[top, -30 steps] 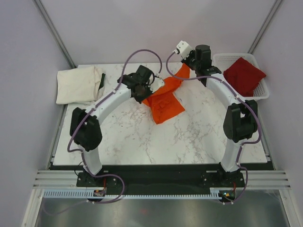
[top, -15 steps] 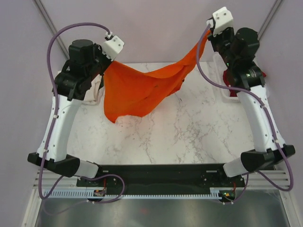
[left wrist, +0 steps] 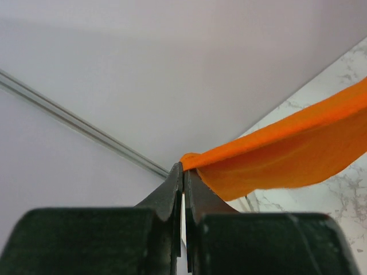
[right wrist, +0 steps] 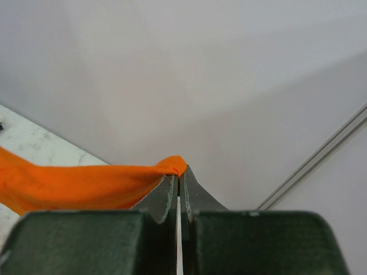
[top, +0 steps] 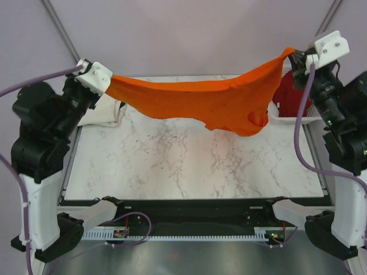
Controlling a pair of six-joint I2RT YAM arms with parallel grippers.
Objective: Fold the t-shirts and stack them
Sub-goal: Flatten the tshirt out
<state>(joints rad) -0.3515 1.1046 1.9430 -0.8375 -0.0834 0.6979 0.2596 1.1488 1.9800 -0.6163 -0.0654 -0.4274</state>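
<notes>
We see the orange t-shirt [top: 200, 100] strung out in the air above the marble table [top: 189, 172], sagging in the middle, with a lower flap hanging toward the right. The left gripper [left wrist: 183, 171] has its fingers pressed together on one orange corner, and the right gripper [right wrist: 178, 173] pinches the opposite corner the same way. The cream-white t-shirt [top: 106, 114] lies at the table's far left, partly behind the stretched cloth. The dark red t-shirt [top: 285, 94] sits in the white basket [top: 298, 119] at far right.

The orange t-shirt [top: 195, 103] has been lifted and stretched wide, apparently fully airborne.
</notes>
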